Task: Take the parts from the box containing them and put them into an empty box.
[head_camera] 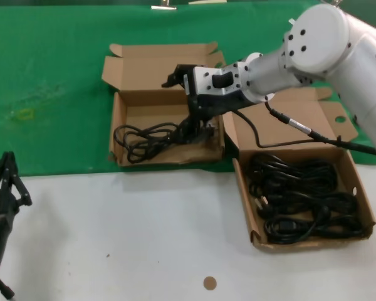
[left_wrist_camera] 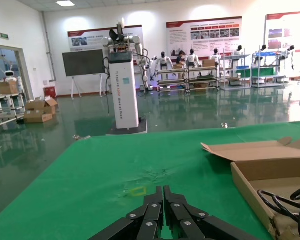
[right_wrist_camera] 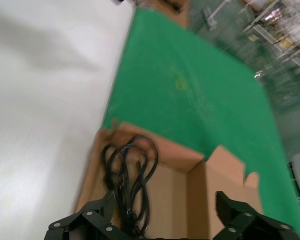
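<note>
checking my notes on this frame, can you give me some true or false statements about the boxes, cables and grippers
1. The right gripper is over the left box. True.
2. The right box holds no cables. False: it holds a pile of black cables.
3. The left gripper is inside a box. False: it sits shut at the near left of the table, away from both boxes.
4. One black cable lies in the left box. True.
5. The right gripper is shut. False: the right wrist view shows its fingers spread apart.
</note>
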Tool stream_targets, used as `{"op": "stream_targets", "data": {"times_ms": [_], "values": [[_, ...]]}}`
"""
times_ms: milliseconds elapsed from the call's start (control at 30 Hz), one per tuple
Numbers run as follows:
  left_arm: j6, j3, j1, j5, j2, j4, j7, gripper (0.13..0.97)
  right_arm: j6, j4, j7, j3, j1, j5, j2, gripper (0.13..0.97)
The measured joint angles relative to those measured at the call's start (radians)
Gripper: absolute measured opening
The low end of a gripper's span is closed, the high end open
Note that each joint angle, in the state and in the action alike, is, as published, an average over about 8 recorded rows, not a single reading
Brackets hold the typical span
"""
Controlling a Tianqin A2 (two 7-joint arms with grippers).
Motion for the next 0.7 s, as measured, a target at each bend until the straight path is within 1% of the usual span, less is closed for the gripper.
{"op": "stream_targets", "data": {"times_ms": [67, 100, 200, 367, 467, 500, 600, 700], "values": [[0.0, 0.0, 0.0, 0.0, 0.0, 0.0, 0.0, 0.156, 0.01, 0.008, 0.001, 0.007, -0.013, 0.006, 0.001, 0.639], [0.0, 0.0, 0.0, 0.0, 0.0, 0.0, 0.0, 0.159, 0.017, 0.014, 0.002, 0.011, -0.021, 0.01, 0.001, 0.639], [0.0, 0.0, 0.0, 0.0, 0.0, 0.0, 0.0, 0.164, 0.044, 0.037, 0.006, 0.029, -0.056, 0.027, 0.003, 0.707], [0.0, 0.0, 0.0, 0.0, 0.0, 0.0, 0.0, 0.221, 0.102, 0.084, 0.015, 0.065, -0.126, 0.061, 0.007, 0.82], [0.0, 0.0, 0.0, 0.0, 0.0, 0.0, 0.0, 0.255, 0.14, 0.116, 0.02, 0.089, -0.173, 0.083, 0.009, 0.82], [0.0, 0.0, 0.0, 0.0, 0.0, 0.0, 0.0, 0.255, 0.154, 0.127, 0.022, 0.098, -0.189, 0.091, 0.01, 0.82], [0.0, 0.0, 0.0, 0.0, 0.0, 0.0, 0.0, 0.255, 0.193, 0.159, 0.028, 0.123, -0.237, 0.114, 0.012, 0.861], [0.0, 0.0, 0.0, 0.0, 0.0, 0.0, 0.0, 0.315, 0.232, 0.191, 0.033, 0.148, -0.286, 0.137, 0.015, 0.901]]}}
